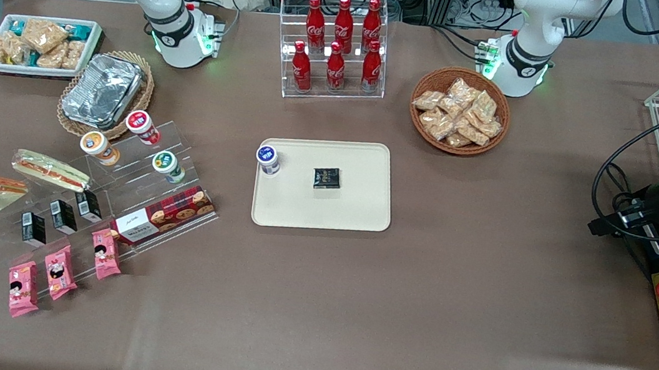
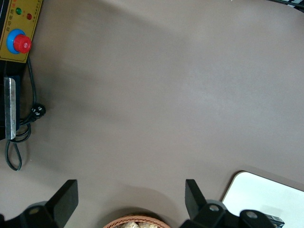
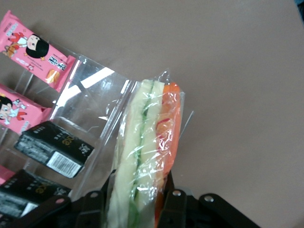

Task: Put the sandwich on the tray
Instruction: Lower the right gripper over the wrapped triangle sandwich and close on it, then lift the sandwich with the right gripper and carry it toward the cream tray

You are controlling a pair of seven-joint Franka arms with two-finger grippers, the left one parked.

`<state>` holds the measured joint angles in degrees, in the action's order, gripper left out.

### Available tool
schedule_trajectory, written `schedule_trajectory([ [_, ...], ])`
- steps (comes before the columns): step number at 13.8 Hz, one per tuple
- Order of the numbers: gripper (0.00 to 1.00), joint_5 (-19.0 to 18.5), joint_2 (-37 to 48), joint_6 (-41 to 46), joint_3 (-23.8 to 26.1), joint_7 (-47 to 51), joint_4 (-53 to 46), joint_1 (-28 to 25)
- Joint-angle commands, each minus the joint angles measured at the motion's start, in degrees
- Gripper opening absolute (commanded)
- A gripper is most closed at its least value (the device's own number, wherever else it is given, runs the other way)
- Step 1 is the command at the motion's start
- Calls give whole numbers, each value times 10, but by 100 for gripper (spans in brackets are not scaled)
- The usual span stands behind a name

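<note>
Your gripper (image 3: pixel 137 202) is closing on the sandwich (image 3: pixel 149 142) at the working arm's end of the table, on the clear rack (image 1: pixel 116 184). Grasp under way; carry to tray (image 1: pixel 357 213) remains.

My front camera looks steeply down over the whole bench (image 1: pixel 314 309); my right wrist camera sits close above the sandwich (image 3: pixel 147 147), which both share.

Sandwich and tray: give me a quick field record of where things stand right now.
sandwich: between the gripper's fingers, at the working arm's end of the table
gripper: closing on the sandwich
tray: mid-table, no sandwich on it yet
on tray: blue-lidded cup, black packet
other sandwich: on the clear stand
</note>
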<state>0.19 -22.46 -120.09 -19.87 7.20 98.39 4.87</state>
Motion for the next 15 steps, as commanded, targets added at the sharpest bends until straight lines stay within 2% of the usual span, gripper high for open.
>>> schedule_trajectory([
  [1, 0, -18, -7, -12, 1, -29, -21, -4],
  [4, 0, -18, 3, -6, 2, -71, -71, -14],
  [8, 0, -12, 64, 49, 1, -54, -72, -70],
  [12, 0, -11, 98, 136, 2, 127, -72, -159],
  [15, 0, 3, 99, 156, 3, 243, -71, -233],
])
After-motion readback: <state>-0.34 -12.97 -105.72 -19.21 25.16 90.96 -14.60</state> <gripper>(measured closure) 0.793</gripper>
